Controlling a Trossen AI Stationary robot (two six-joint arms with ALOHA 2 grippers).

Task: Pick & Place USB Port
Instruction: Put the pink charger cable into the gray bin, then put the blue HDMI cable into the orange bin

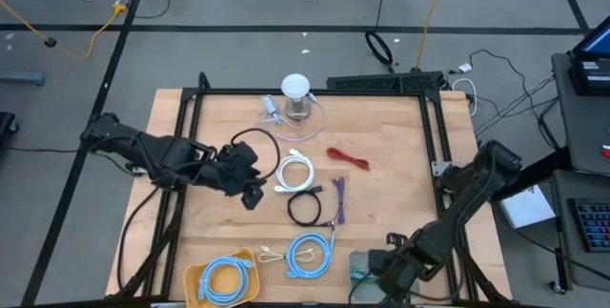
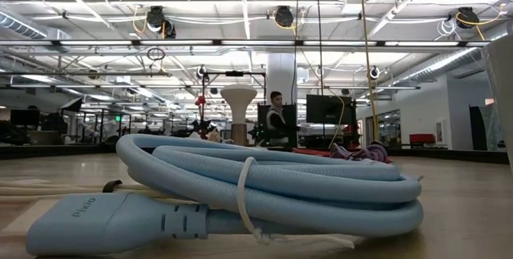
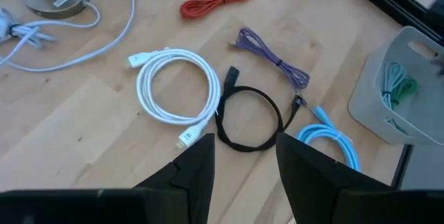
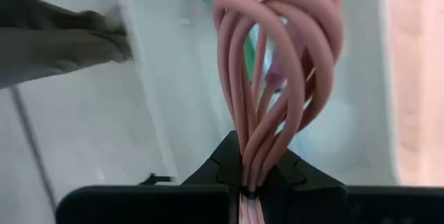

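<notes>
Pink cable (image 4: 277, 64) clamped in my right hand (image 4: 251, 182) over the grey bin (image 4: 173, 78); next, release; left hand (image 3: 243, 165) hovers, fingers apart.

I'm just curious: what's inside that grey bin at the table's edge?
The grey bin holds a green cable. The right gripper, shut on a pink cable, hangs over it. The rest of the bin's contents can't be made out.
</notes>
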